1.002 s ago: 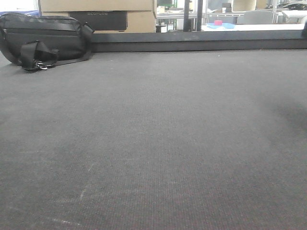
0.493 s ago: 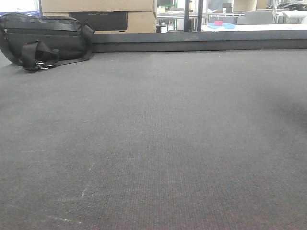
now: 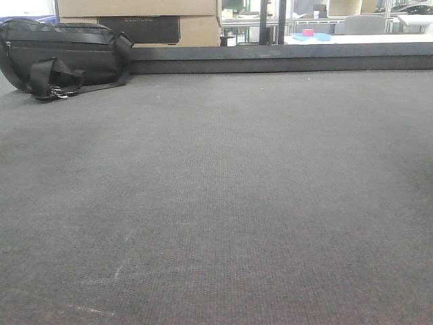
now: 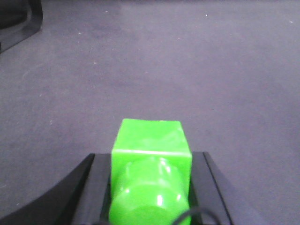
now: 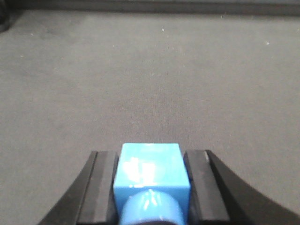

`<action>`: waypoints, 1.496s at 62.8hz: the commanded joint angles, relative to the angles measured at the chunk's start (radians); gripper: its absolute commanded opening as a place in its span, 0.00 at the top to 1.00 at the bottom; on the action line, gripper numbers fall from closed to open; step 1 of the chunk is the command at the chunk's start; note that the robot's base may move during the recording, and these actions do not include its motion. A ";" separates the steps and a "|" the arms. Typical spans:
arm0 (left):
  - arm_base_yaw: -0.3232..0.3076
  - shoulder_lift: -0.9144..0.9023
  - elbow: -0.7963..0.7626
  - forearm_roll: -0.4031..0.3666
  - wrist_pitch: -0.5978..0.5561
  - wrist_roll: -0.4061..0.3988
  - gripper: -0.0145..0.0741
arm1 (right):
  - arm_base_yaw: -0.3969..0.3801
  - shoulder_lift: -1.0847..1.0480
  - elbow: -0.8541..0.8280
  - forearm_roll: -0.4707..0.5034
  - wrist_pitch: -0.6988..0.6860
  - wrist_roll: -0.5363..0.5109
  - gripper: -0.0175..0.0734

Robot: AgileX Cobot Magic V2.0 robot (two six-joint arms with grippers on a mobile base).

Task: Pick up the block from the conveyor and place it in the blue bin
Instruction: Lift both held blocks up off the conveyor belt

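The conveyor [image 3: 223, 196] fills the front view as a broad flat belt of dark grey, finely woven cloth, matt and marked with a few pale scuffs toward seven o'clock. At its far edge runs a straight dark rail [image 3: 284, 62]. At ten o'clock a soft black bag [image 3: 64, 55] of smooth fabric slumps on the belt, its strap and metal clip hanging loose at the front. Behind it stand flat-sided cardboard boxes [image 3: 199, 27]. Far off at one o'clock lies a shallow blue tray [image 3: 312, 36] with a small pink object [image 3: 308, 32] on it. In the left wrist view the left gripper [image 4: 151, 159] is pinching a green block [image 4: 151, 140], a glossy plastic cube with sharp edges and a rounded stud on its near face. The matt black fingers [image 4: 96, 187] press flat against both its sides at six o'clock, above the belt. In the right wrist view the right gripper [image 5: 151, 155] clamps a blue block [image 5: 150, 168] in the same way. This is also a shiny cube with a rounded stud, set between flat black pads [image 5: 105, 187] at six o'clock.
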 commanded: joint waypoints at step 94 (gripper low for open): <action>0.300 -0.971 0.643 0.064 -0.164 -0.002 0.96 | -0.007 -0.512 0.131 0.033 -0.040 -0.003 0.99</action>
